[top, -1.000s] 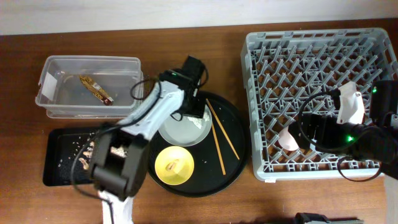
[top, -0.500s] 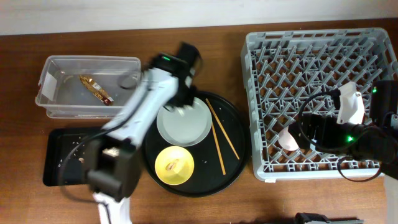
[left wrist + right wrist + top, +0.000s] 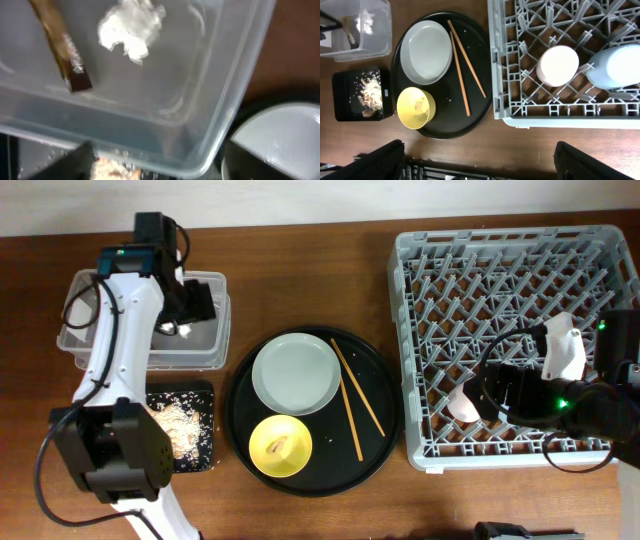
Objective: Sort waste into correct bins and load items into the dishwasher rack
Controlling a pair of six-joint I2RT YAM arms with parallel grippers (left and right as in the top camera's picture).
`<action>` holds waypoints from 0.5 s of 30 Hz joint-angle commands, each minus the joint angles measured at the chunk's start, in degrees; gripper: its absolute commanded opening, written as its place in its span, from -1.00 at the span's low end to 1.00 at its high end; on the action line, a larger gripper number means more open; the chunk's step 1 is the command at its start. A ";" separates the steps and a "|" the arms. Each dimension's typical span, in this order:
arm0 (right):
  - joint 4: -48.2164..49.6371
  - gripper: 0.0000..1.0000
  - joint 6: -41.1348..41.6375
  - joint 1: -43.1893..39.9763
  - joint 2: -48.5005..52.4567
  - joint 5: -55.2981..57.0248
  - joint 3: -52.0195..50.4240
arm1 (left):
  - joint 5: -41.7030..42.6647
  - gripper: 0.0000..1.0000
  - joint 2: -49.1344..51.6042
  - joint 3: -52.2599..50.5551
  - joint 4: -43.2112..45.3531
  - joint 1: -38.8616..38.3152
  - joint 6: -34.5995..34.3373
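Left hand is hovering over the tub, and it is spread. Tissue and wrapper are lying inside the tub. Right hand is hanging spread wide, holding nothing.

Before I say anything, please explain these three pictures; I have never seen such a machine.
Two robot arms work at a wooden table. One picture looks down from above; the other two come from cameras on each wrist. The left pincer hangs open over a clear rectangular plastic tub holding a crumpled white tissue and a brown-gold wrapper. The right pincer, open and empty, hovers over the big grey pegged rack, where a pink cup and a blue cup sit. A round black tray carries a pale grey plate, a yellow bowl and two wooden chopsticks.
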 commanded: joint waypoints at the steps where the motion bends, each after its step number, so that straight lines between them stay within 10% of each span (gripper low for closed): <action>1: -0.20 0.97 0.13 0.37 -0.11 1.42 0.39 | 4.81 0.49 -11.61 1.90 -2.38 -4.44 2.75; 4: -0.17 0.97 0.15 0.37 -0.09 1.40 0.39 | 4.46 0.52 -20.09 1.90 -5.25 -9.22 2.71; 6: -0.17 0.97 0.15 0.37 -0.04 1.40 0.39 | 2.12 0.99 -25.68 1.90 -8.28 -12.90 2.51; 15: -0.15 0.97 0.15 0.37 1.27 1.40 0.39 | 2.89 0.99 -41.24 1.90 -21.75 -19.69 2.56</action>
